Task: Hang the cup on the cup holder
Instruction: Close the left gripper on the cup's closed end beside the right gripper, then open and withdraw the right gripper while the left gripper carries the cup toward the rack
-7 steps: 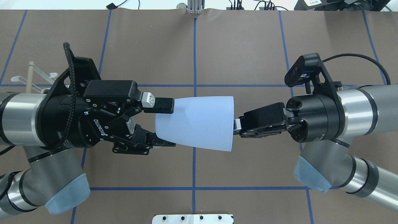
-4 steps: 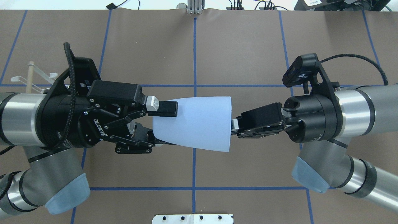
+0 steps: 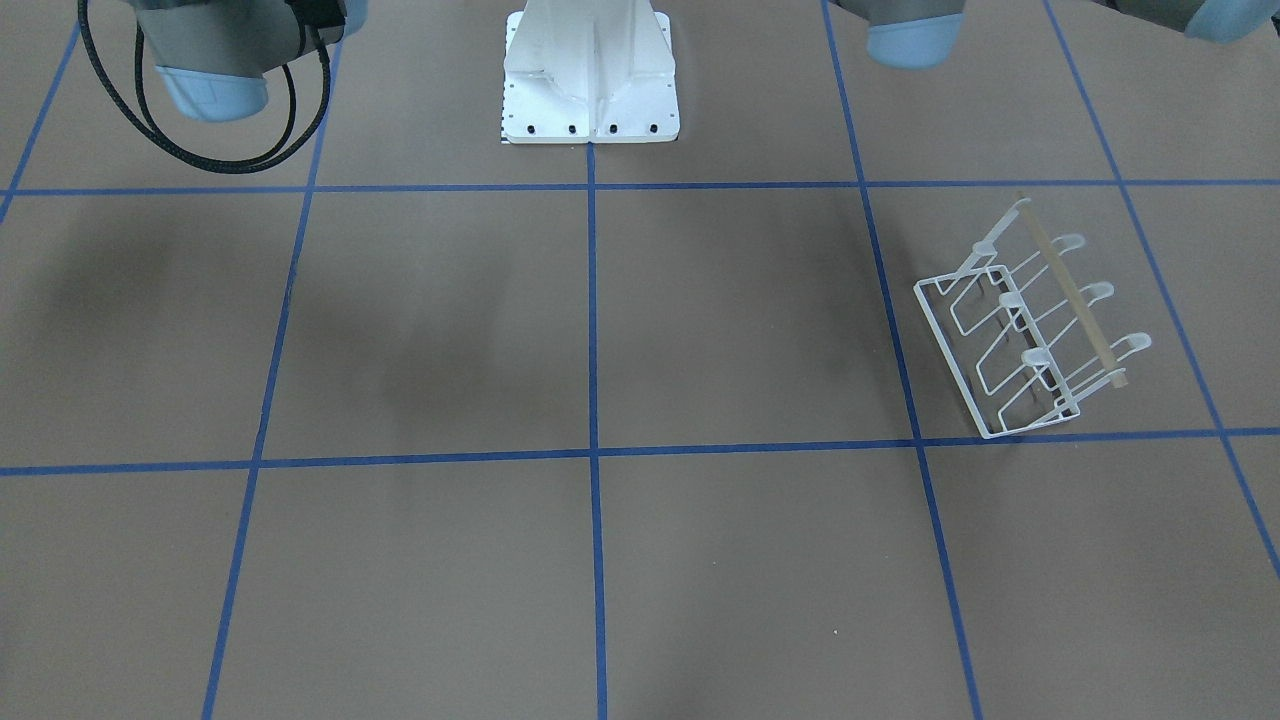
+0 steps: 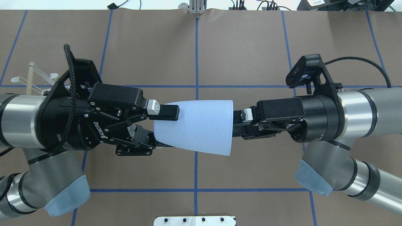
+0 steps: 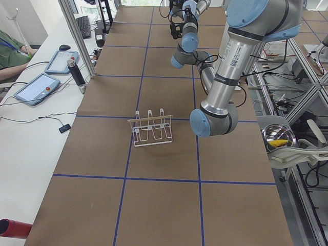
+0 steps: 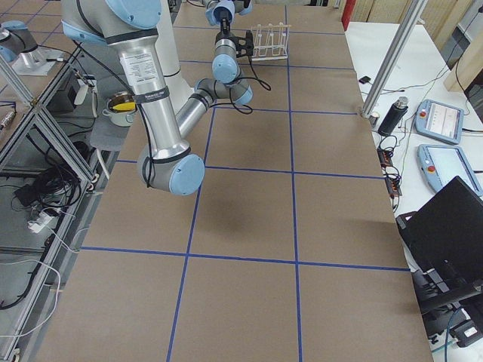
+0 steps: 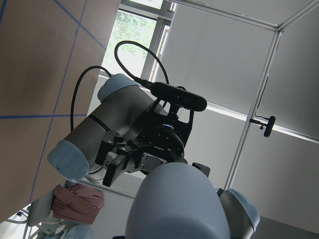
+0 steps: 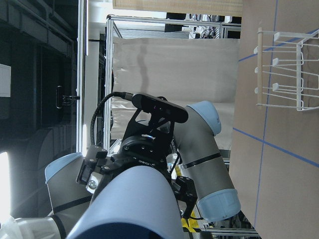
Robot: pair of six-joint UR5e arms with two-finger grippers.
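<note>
Midair, cup [image 4: 201, 127] tight in left claw [image 4: 165, 128]

Even, diffuse light from above lit the brown worktop [image 3: 420, 560], where only soft, blurred-edged shadows lay in the front-facing view. The left wrist view glared at a bright window [image 7: 139, 35], while the right wrist view fell dark along its left side. In both wrist views the cup [image 7: 174, 204] loomed near the lens, soft and unfocused. The overhead view was sharp.
</note>
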